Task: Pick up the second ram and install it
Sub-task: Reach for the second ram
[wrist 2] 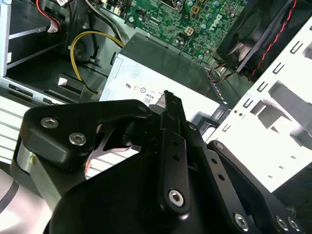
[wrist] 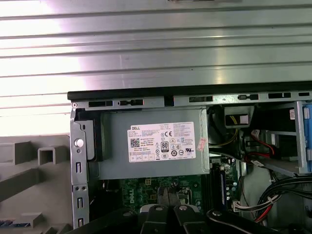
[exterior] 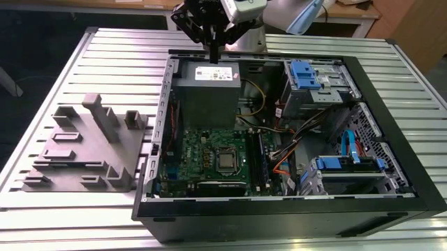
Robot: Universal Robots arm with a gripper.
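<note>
Jaws drawn together high over the open case (exterior: 293,212) hold nothing between their tips. In the second wrist view there is no more than the notched dark tip of the closed jaws. The empty jaws hang clear above the PSU (exterior: 209,99), near where that grey box meets the board (exterior: 209,154). The exterior view gives their closed tips as a narrow upright strip, facing down into the case. The slots sit well apart from them, toward the exterior view's right, with cables (exterior: 297,133) crowding just beside them. The hazards are several. A narrow pinch on so thin a board could let it tip or slip. A skewed or reversed stick would jam on a slot rather than seat. A low path could clip the PSU or snag the cables. A grey holder (exterior: 77,157) rests on the bench (exterior: 112,47) beside the case.
</note>
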